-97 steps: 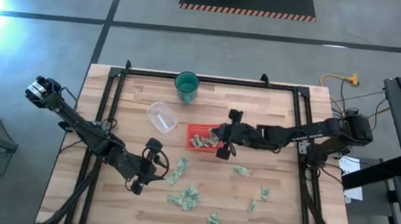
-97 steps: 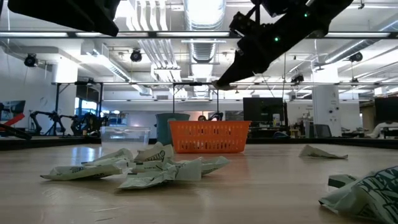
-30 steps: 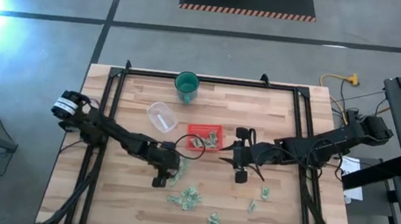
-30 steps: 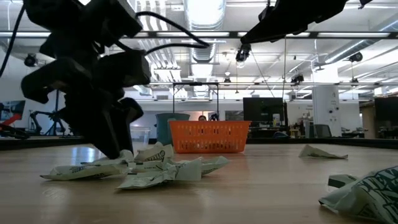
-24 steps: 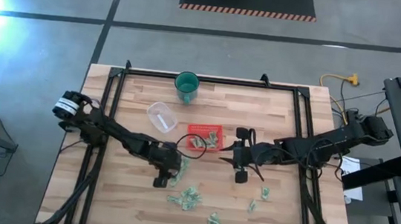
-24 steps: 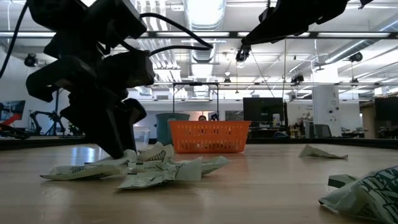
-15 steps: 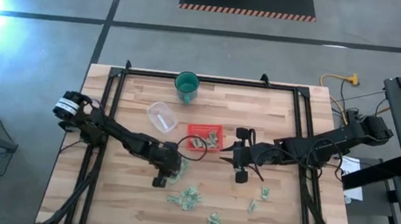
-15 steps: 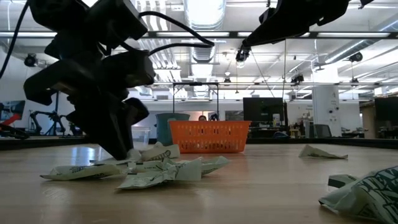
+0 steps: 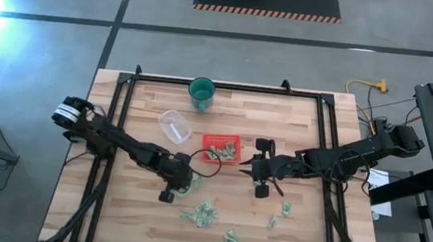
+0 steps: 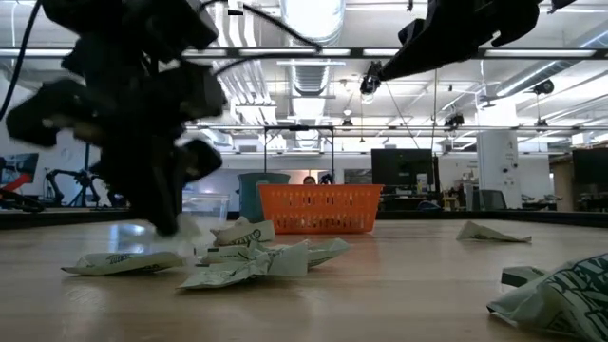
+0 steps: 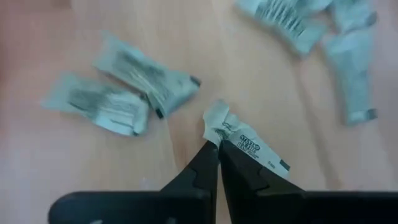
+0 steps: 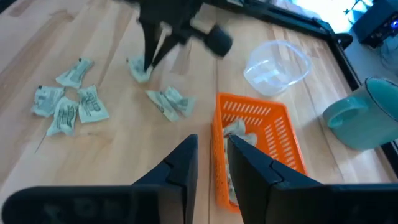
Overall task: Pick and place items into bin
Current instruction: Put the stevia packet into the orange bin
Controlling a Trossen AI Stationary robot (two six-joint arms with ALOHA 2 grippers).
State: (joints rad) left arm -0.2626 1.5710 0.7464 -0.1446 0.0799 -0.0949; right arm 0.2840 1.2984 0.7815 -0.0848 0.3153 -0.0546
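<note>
Several pale-green crumpled items [image 9: 199, 213] lie scattered on the wooden table, and some lie in the red bin [image 9: 220, 147], which stands at mid-table. My left gripper [image 11: 217, 149] is just near-left of the bin and shut on one item [image 11: 245, 142]. Two other items [image 11: 124, 87] lie close beside it. My right gripper [image 12: 211, 146] hovers by the bin's right side. A narrow gap shows between its fingers, and nothing is in it. My left gripper pinches one crumpled end [image 11: 217, 127] of the item between its two fingertips, coming from above and slanting down. The rest of the item sticks out beyond the fingertips. It hangs just under them [image 12: 140, 71], close over the table.
A clear round container [image 9: 174, 125] and a green cup [image 9: 201, 93] stand on the far side of the bin. More items [image 9: 272, 221] lie toward the table's near right. Black frame rails [image 9: 112, 118] run along the table's left, right and far sides.
My left gripper has shut on one item of the small heap and has risen a little with it, drifting toward the table's left edge. That item has come off the heap; the others have stayed where they lay.
</note>
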